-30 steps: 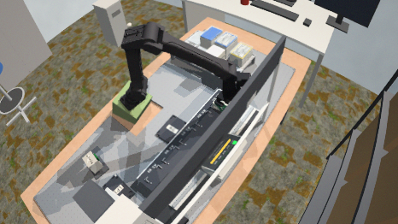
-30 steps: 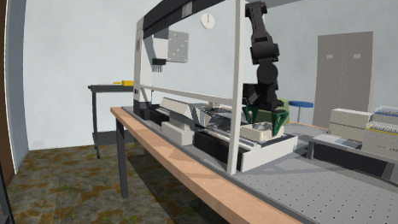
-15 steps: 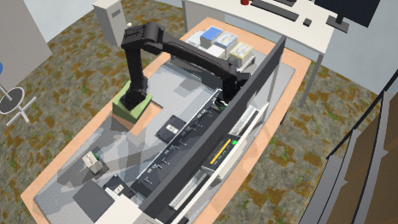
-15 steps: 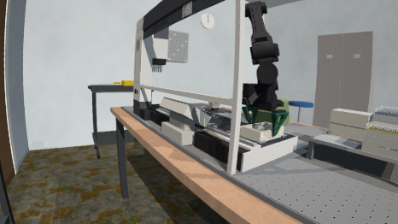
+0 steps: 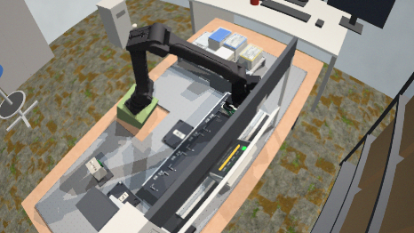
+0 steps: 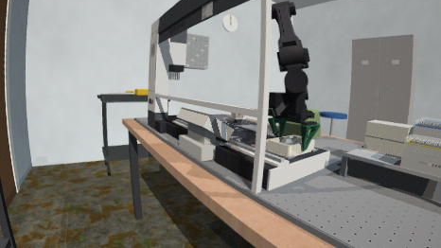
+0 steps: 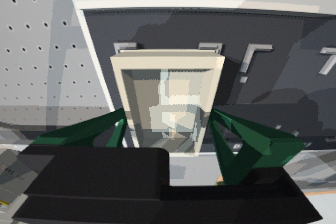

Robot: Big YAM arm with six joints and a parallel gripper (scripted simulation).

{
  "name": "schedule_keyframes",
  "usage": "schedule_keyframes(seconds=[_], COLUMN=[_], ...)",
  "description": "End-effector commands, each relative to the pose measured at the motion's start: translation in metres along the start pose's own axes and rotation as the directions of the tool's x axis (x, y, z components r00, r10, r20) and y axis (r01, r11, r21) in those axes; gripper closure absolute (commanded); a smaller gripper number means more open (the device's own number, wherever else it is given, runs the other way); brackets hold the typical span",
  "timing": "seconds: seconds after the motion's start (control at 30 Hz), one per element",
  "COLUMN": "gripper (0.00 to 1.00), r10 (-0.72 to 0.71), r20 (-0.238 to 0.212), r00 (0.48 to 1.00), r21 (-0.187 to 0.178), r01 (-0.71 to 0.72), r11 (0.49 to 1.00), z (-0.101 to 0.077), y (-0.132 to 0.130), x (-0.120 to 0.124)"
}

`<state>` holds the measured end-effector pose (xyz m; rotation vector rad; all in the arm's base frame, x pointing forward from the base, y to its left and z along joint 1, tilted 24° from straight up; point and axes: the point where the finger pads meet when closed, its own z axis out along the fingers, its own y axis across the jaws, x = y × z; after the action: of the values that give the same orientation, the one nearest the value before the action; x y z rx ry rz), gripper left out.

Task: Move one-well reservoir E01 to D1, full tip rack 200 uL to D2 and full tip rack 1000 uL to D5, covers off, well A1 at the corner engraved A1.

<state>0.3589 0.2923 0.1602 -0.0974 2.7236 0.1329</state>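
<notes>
The pincer (image 7: 167, 131) is released, fingers spread wide either side of the reservoir (image 7: 167, 100), which sits open inside the end brackets (image 7: 127, 46) on the deck. Lifting off crooked could clip a wall and unseat it. Only the wrist view shows the brackets; the top view hides the reservoir under the arm (image 5: 231, 124).

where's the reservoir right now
In the wrist view the cream reservoir sits on the dark deck within corner brackets, below the open gripper, whose green fingers flank it without touching.
</notes>
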Motion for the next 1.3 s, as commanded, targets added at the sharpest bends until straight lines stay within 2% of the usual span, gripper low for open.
schedule_keyframes(seconds=[0.0,0.2,0.33,0.57,0.67,0.77,0.8,1.07,1.17,1.23,1.27], gripper=[0.0,0.0,0.0,0.0,0.0,0.0,0.0,0.0,0.0,0.0,0.0], r10=[0.004,0.004,0.0,0.018,0.005,0.018,0.023,0.018,0.008,0.011,0.011], r20=[0.033,0.033,0.057,0.059,0.038,0.041,0.06,0.06,0.04,0.055,0.055], r00=[0.999,0.999,0.998,0.998,0.999,0.999,0.998,0.998,0.999,0.998,0.998], r21=[-0.026,-0.026,-0.048,-0.047,-0.034,-0.03,-0.045,-0.048,-0.035,-0.049,-0.049], r01=[-0.003,-0.003,0.003,-0.015,-0.004,-0.017,-0.02,-0.015,-0.007,-0.008,-0.008], r11=[1.0,1.0,0.999,0.999,0.999,0.999,0.999,0.999,0.999,0.999,0.999], z=[-0.013,-0.013,-0.036,-0.048,-0.044,-0.045,-0.057,-0.071,-0.067,-0.079,-0.079], y=[0.007,0.007,0.014,0.013,0.012,0.008,0.011,0.013,0.011,0.013,0.013], x=[-0.013,-0.013,-0.022,-0.022,-0.013,-0.018,-0.024,-0.022,-0.014,-0.018,-0.018])
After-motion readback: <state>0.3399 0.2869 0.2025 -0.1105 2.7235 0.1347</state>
